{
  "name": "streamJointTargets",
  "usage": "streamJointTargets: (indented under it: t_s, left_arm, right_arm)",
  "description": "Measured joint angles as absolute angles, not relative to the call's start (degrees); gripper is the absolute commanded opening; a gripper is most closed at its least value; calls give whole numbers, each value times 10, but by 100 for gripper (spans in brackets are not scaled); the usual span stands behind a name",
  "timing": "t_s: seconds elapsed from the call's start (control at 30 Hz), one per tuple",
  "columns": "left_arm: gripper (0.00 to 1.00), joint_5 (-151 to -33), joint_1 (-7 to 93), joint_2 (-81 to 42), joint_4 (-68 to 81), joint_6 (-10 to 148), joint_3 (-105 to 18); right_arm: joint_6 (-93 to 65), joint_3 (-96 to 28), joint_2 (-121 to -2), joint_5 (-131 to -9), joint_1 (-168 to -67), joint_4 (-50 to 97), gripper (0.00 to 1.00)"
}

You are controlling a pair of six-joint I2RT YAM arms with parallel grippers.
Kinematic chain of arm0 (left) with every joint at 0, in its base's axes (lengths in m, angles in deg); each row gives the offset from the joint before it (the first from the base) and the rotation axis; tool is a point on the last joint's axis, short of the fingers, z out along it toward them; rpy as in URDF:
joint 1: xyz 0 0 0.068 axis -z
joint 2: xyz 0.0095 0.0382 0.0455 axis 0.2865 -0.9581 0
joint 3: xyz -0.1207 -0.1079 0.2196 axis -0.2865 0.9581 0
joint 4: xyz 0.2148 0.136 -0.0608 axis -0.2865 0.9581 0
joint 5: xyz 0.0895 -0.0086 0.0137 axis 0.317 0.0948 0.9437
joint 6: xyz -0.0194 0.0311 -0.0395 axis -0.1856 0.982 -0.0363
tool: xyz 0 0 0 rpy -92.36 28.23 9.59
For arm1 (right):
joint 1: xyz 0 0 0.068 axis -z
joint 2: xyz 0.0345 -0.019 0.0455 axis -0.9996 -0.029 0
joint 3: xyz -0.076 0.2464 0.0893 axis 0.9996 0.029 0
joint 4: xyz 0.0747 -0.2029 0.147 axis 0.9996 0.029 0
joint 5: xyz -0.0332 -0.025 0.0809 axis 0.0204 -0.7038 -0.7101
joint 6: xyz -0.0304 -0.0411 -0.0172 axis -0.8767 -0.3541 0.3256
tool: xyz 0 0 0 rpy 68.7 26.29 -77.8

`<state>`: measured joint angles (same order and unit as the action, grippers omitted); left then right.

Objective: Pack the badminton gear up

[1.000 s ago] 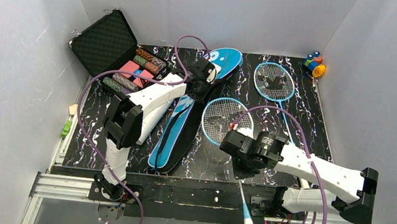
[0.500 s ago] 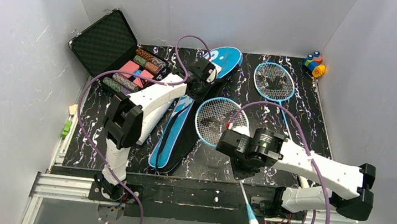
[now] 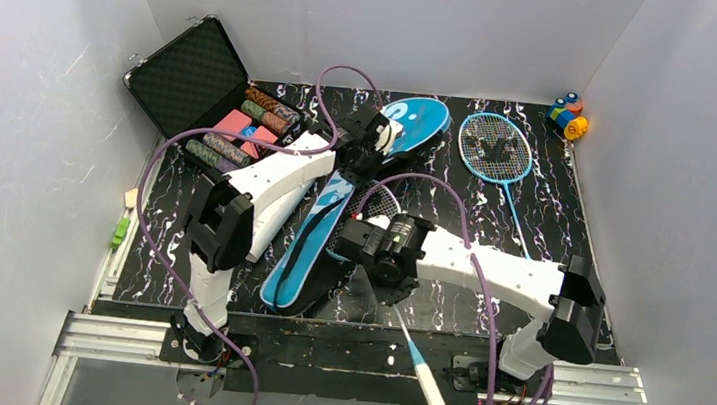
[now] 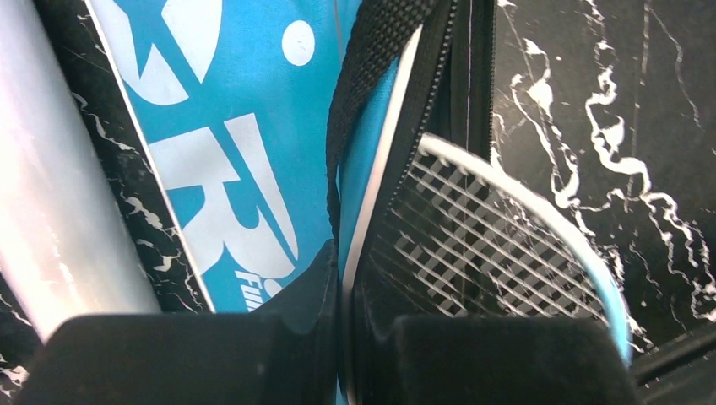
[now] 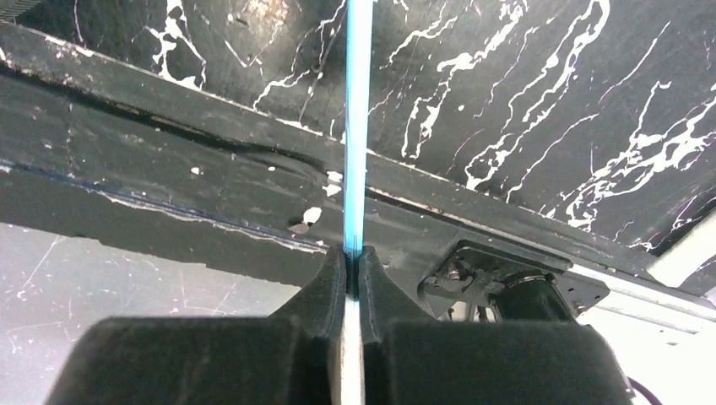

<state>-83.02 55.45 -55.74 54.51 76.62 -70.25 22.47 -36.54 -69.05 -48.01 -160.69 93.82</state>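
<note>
Moved left, the racket (image 4: 498, 245) meets the bag (image 3: 317, 228), shaft (image 5: 357, 126) in right gripper (image 5: 353, 257).

The blue bag (image 4: 253, 93) bears a big white "R" and smaller "Fun".

The bag (image 4: 245, 84) looks like smooth blue fabric with white print. Its strap (image 4: 371, 59) is rough black woven cloth. The surface (image 4: 591, 51) is glossy black, marble-patterned.

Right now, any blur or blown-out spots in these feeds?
Top external: evenly lit, sharp. Left wrist: left fingers blurred, racket strings fairly crisp, pale bar at left washed out. Right wrist: right fingers blurred, blue shaft sharp.
</note>
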Motion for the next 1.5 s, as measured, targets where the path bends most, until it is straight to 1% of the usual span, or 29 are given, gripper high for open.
streamJointTargets:
  t_s: [0.33, 0.6, 0.67, 0.77, 0.87, 1.1, 1.27, 1.5]
  left_arm:
    - [0, -894, 548, -503, 548, 769, -678]
    - [0, -895, 539, -455, 522, 775, -651]
    - [0, -895, 539, -455, 520, 775, -641]
    - [0, -922, 547, -465, 532, 759, -640]
    - [0, -944, 558, -503, 541, 743, -641]
    - [0, -945, 561, -522, 556, 732, -641]
    - [0, -946, 562, -522, 552, 728, -641]
    - [0, -954, 562, -522, 549, 724, -641]
  right_arm:
    - [167, -366, -709, -496, -1491, 873, 1]
    - [141, -380, -742, -513, -1457, 869, 1]
    - [140, -371, -724, -517, -1455, 870, 1]
    - [161, -298, -627, -523, -1450, 846, 1]
    - [193, -235, -578, -523, -1446, 832, 1]
    - [204, -211, -566, -513, -1443, 829, 1]
    - [198, -208, -557, -504, -1416, 829, 1]
    - [177, -224, -590, -485, -1380, 830, 1]
